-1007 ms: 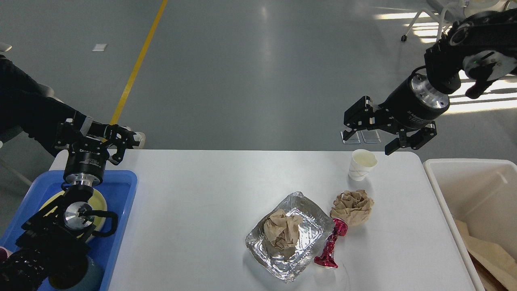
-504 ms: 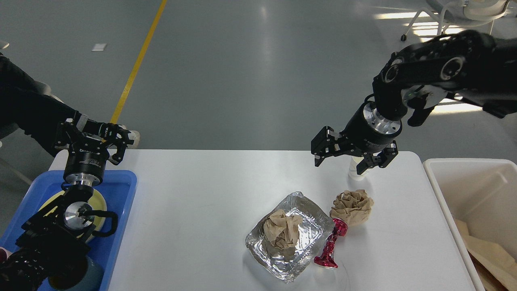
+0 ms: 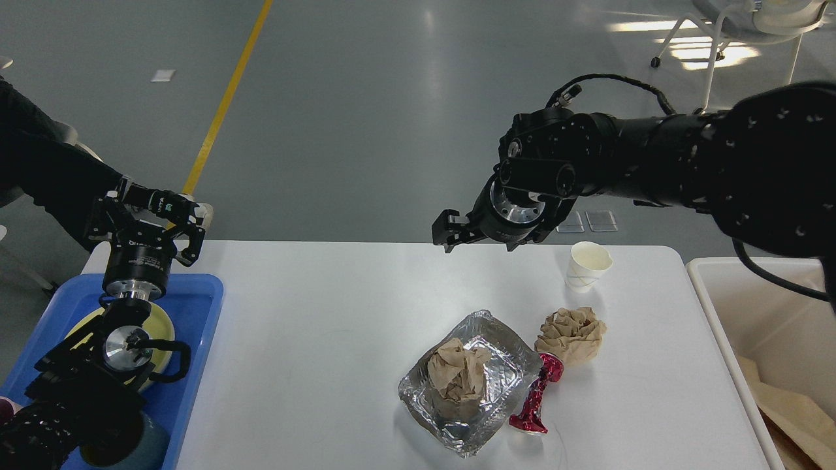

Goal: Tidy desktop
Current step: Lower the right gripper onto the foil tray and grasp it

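Our right gripper (image 3: 465, 236), fingers open, hovers just left of the paper cup (image 3: 588, 265); we risk tipping the light cup on descent.

We seem to be in a lab or industrial test hall: a wide grey polished floor (image 3: 392, 117) runs off at twelve o'clock, a yellow painted line (image 3: 222, 104) crosses it at eleven, and a white-legged chair (image 3: 731, 32) stands at one.
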